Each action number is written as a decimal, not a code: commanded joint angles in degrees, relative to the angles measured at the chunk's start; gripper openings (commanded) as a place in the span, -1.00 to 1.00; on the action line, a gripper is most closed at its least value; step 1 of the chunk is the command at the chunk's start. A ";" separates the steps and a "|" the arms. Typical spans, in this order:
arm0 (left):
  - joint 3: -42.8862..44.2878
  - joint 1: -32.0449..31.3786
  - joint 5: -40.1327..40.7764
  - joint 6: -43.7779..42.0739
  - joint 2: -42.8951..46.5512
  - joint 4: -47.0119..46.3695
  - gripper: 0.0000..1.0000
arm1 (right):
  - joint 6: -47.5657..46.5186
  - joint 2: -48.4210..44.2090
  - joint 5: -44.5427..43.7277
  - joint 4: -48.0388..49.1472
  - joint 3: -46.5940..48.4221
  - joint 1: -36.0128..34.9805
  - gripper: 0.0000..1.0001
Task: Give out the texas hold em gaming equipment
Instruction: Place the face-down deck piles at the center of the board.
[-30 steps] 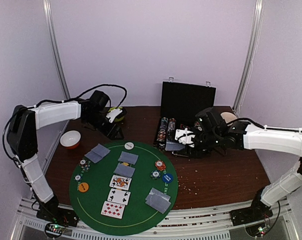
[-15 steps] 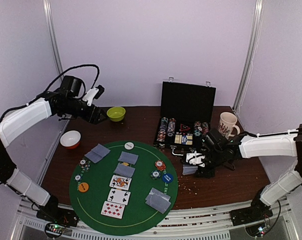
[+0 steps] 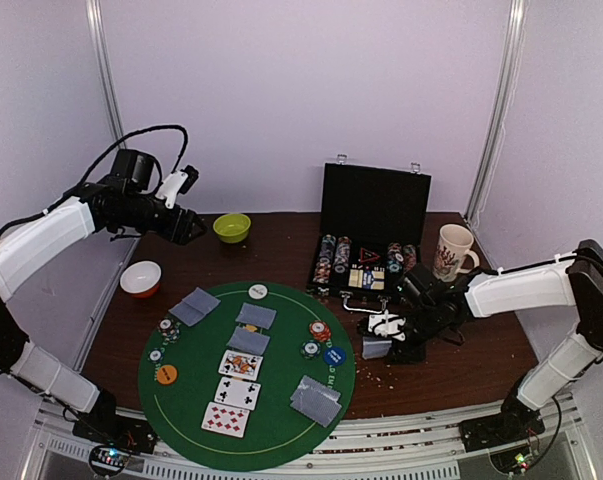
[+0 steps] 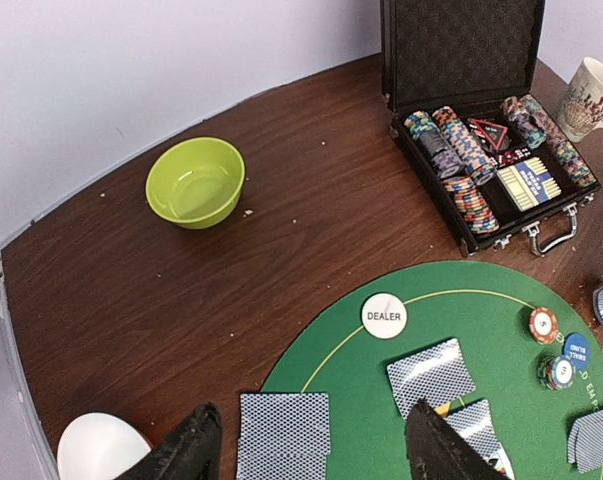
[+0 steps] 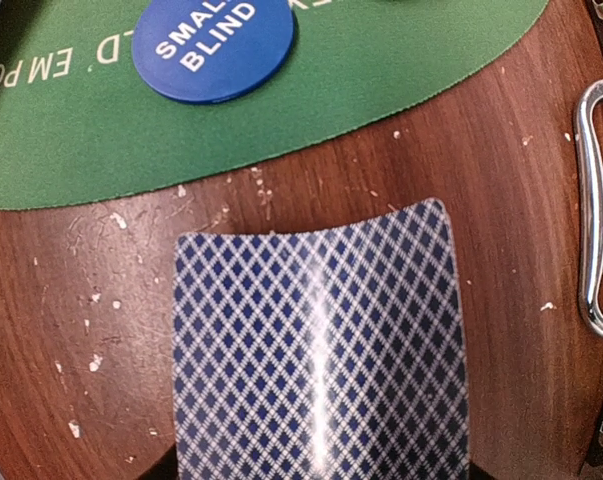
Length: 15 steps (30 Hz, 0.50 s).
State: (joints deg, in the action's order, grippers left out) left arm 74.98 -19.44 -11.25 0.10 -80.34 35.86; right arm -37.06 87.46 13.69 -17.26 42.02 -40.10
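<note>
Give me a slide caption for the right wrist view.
Right gripper pinches a bowed playing card over the table beside the blue small blind button.

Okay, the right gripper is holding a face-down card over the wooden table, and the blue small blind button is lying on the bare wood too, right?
Not quite. The small blind button lies on the green mat, near its edge, not on bare wood; the right wrist view shows it. The rest stands: the right gripper holds a face-down card over the wooden table.
</note>
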 commanded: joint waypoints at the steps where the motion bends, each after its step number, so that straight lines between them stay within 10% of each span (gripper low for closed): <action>1: -0.27 0.31 0.63 -0.77 0.93 -0.78 0.32 | 0.16 2.12 -2.62 -3.48 -0.84 0.28 0.17; 15: 0.71 0.38 1.51 -1.92 1.64 0.96 0.33 | 0.39 -0.08 -7.27 -6.82 -0.23 0.37 1.00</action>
State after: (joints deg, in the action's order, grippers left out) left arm 74.98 -19.44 -10.59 -0.71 -80.23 36.75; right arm -35.81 86.67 10.00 -17.19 42.33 -39.97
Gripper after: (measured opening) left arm 0.660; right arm 0.982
